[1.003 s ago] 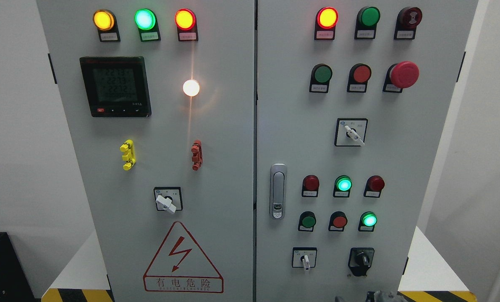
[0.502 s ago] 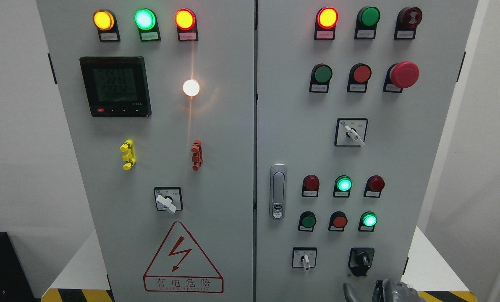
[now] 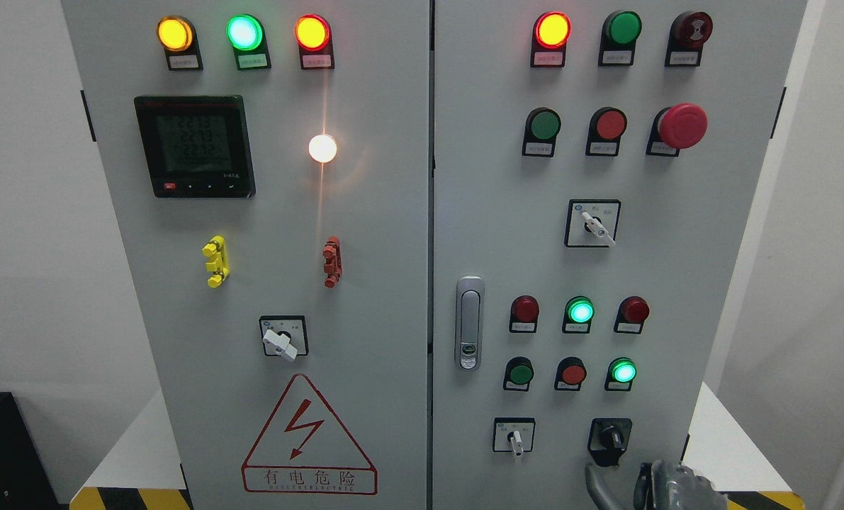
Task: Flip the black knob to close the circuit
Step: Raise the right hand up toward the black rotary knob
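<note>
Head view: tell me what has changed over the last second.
The right hand has risen into view from the bottom edge at the lower right, and one finger now reaches up to just below the black knob. It has not taken hold of anything yet. The knob, the white selector switch beside it and the lit lamps look unchanged. The left hand is out of view.

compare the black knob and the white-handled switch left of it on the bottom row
The black knob is all black on a black plate; the white-handled switch has a white lever on a pale plate with a black border. The knob's handle tilts up-left; the lever points straight down. The right hand is close under the knob only. Both are rotary selectors.
</note>
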Controlling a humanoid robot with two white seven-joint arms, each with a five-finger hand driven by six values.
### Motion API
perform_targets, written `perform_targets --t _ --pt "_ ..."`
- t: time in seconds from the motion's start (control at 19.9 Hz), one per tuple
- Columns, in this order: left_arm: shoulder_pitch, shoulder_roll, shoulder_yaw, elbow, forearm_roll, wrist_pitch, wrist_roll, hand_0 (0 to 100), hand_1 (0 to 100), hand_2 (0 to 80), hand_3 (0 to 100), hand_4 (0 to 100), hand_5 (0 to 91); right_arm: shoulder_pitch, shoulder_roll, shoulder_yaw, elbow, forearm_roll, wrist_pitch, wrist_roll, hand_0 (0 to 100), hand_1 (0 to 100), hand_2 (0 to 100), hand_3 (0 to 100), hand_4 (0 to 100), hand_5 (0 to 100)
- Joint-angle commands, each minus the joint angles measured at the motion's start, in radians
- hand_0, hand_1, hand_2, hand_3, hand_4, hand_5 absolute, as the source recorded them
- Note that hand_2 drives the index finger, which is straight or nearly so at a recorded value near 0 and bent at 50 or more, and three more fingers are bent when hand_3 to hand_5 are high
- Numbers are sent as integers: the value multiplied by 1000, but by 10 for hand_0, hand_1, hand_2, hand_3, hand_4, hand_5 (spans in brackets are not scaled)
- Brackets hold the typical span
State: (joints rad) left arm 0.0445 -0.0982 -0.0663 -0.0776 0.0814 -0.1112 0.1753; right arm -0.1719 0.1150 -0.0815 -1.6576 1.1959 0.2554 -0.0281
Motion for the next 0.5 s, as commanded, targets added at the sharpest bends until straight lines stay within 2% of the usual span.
perform_targets --t 0.0,0.45 --pt "0 0 0 -1 0 -1 0 120 556 0 0 0 0 -15 0 -1 -1 2 2 1 0 45 894 1000 965 975" --pt "0 0 0 -1 0 -1 0 120 556 0 0 0 0 -37 -3 -1 33 19 16 -1 0 45 894 1000 965 975"
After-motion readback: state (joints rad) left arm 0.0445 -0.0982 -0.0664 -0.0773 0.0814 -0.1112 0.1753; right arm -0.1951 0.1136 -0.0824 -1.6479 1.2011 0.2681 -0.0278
